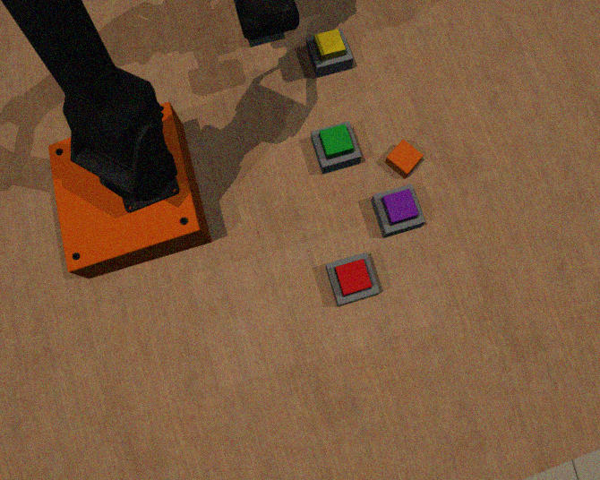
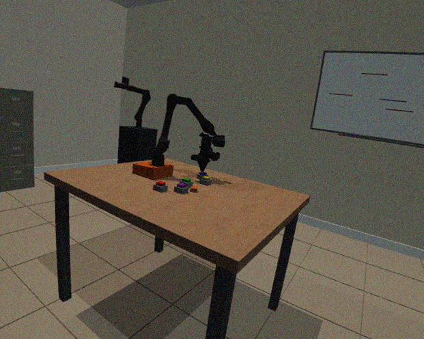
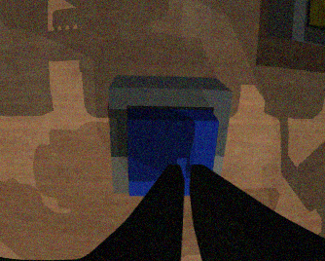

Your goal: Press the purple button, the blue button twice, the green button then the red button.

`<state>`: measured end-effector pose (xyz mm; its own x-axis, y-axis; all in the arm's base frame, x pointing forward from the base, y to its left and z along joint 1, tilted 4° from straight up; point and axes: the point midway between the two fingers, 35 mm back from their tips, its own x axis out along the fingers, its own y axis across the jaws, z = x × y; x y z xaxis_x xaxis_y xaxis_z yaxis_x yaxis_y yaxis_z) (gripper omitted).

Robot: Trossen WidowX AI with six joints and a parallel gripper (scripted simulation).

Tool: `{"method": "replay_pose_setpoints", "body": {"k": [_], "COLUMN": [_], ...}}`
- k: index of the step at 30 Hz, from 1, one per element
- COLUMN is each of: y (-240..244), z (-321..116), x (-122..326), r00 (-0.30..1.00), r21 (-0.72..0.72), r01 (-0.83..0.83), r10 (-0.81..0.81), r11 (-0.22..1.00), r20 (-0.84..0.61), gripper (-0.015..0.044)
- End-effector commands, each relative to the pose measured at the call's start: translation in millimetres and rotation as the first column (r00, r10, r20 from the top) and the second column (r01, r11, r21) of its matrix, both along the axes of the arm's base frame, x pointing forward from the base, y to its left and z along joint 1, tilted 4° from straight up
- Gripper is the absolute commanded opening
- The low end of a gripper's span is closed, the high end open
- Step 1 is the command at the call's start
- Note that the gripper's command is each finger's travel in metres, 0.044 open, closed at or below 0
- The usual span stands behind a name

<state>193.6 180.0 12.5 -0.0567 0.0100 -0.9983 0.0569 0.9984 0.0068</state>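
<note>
My gripper (image 2: 202, 170) (image 3: 185, 175) is shut and empty, pointing down. Its fingertips are over the near part of the blue button (image 2: 201, 173) (image 3: 161, 146), right at its cap or barely above it; I cannot tell which. In the top view the arm hides the fingertips and most of that button. The green button (image 1: 337, 141) (image 2: 186, 180), purple button (image 1: 400, 205) (image 2: 181, 185) and red button (image 1: 354, 277) (image 2: 160, 183) stand raised on grey bases, with nothing touching them.
A yellow button (image 1: 330, 43) (image 2: 206, 178) (image 3: 317, 14) stands beside the blue one. A small orange block (image 1: 404, 158) (image 2: 193, 189) lies between the green and purple buttons, to their outer side. The arm stands on an orange base (image 1: 130, 235) (image 2: 150, 170).
</note>
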Motion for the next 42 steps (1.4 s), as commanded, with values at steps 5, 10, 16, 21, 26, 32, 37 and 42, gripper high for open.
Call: {"method": "replay_pose_setpoints", "body": {"k": [5,10,16,21,26,32,37,42], "y": [2.5,2.9,3.3,3.4,3.4,3.3,3.3,3.3], "z": [20.1,14.5,4.8,-3.3,-11.2,-13.5,-13.5,-13.5], "x": [3.4,3.4,3.1,2.7,2.0,1.8,1.8,1.8], "r00": [1.000,1.000,1.000,1.000,1.000,1.000,1.000,1.000], "r21": [0.018,0.018,0.018,0.018,0.018,0.018,0.018,0.018], "r01": [0.002,0.002,0.002,0.002,0.002,0.002,0.002,0.002], "r10": [-0.002,-0.002,-0.002,-0.002,-0.002,-0.002,-0.002,-0.002], "r11": [1.000,1.000,1.000,1.000,1.000,1.000,1.000,1.000], "r20": [0.016,0.016,0.016,0.016,0.016,0.016,0.016,0.016], "gripper": [0.0020,0.0020,0.0020,0.0020,0.0020,0.0020,0.0020,0.0020]}}
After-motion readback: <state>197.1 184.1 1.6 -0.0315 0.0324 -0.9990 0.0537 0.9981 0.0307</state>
